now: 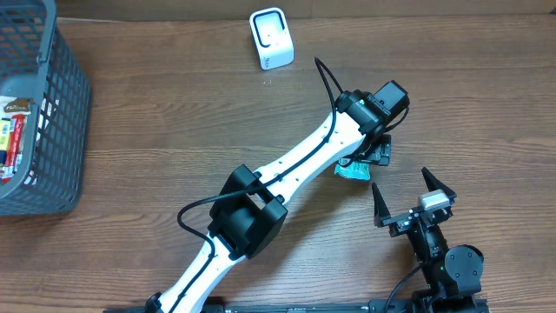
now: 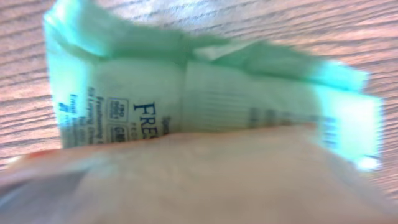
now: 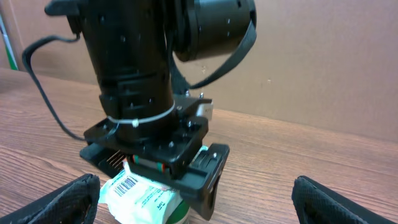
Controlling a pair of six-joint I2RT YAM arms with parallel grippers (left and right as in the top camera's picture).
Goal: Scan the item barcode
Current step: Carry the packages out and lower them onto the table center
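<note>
The item is a pale green and white packet (image 1: 352, 169) lying on the wooden table. In the right wrist view the packet (image 3: 140, 194) shows a barcode (image 3: 126, 183) on its upper left face. My left gripper (image 1: 369, 156) stands straight over it, jaws spread wide, one black finger (image 3: 211, 180) just right of the packet. In the left wrist view the packet (image 2: 205, 93) fills the frame, blurred, and a tan blur hides my own jaws. My right gripper (image 1: 401, 180) is open and empty, just in front of the packet.
A white scanner (image 1: 271, 38) stands at the far edge of the table. A grey mesh basket (image 1: 52, 148) with several packaged goods sits at the left. The left arm (image 1: 295, 165) stretches diagonally across the middle.
</note>
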